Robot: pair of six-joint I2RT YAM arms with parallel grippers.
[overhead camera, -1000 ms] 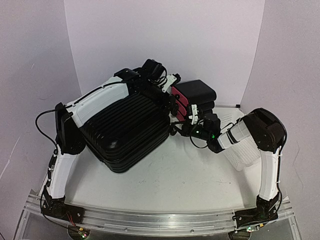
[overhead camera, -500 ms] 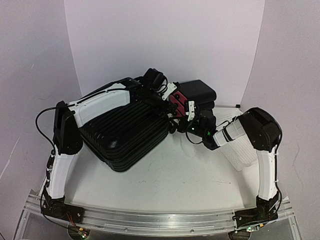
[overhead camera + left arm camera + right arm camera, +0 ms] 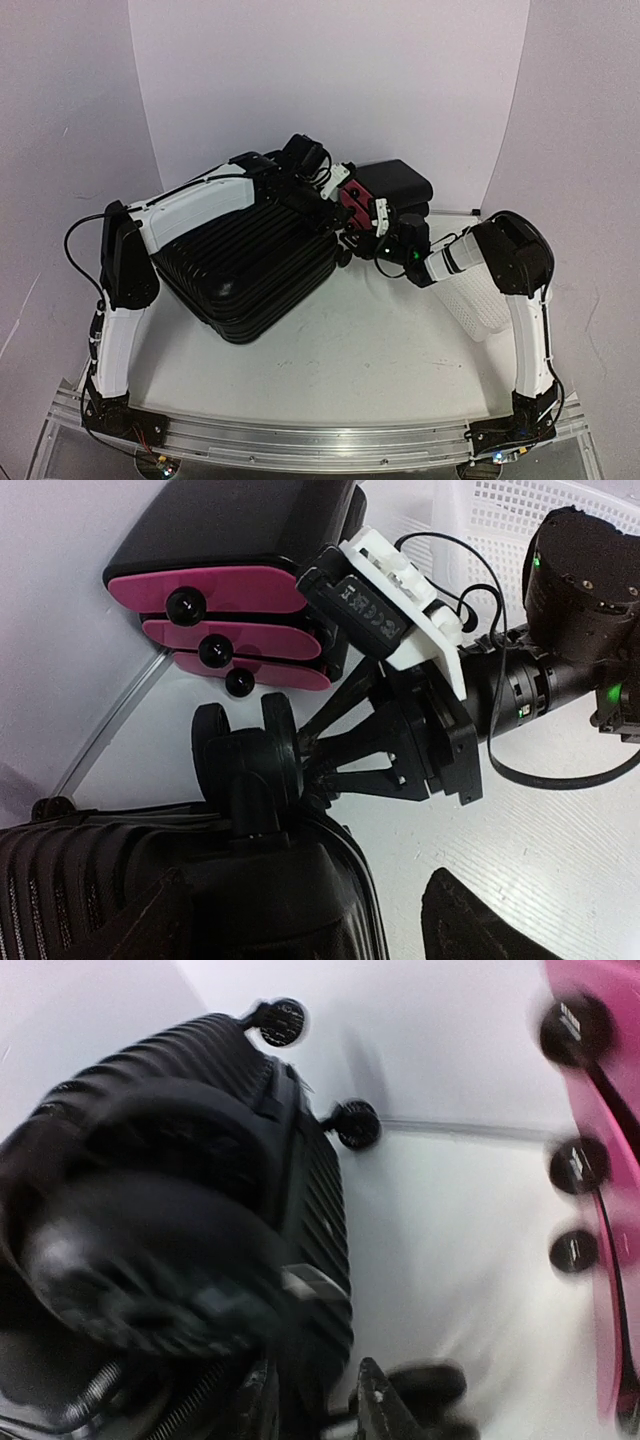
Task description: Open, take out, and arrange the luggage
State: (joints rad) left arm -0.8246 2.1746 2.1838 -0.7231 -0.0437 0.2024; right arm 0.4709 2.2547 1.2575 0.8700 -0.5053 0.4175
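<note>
Pale lilac backdrop (image 3: 330,80) on three sides; white desk (image 3: 380,350) below.

1. Luggage (image 3: 250,265): black ribbed hard-shell case, left of centre in the overhead view. It lies flat and turned at an angle, shell closed, with its wheels (image 3: 245,755) at the far right corner.
2. Left claw (image 3: 328,198): reaches across the case to that wheel corner. Jaws stand wide apart on either side of the shell edge; contact cannot be told.
3. Right claw (image 3: 330,765): tips sit at the same corner, just beside the wheels. Its own view is blurred, but they are slightly apart.
4. Stacked black drawer boxes (image 3: 395,185) with pink fronts: upper centre-right, close behind both claws.
5. White mesh basket (image 3: 485,300): right side, under the right arm.

Step, as judged: opening, with the zipper seam being worked at the wheel corner and nothing taken out yet. The next move likely calls for a sure hold on the zip pull and travel along the seam. Obstacles: the drawer boxes crowd the corner, and the two claws sit very near each other.
</note>
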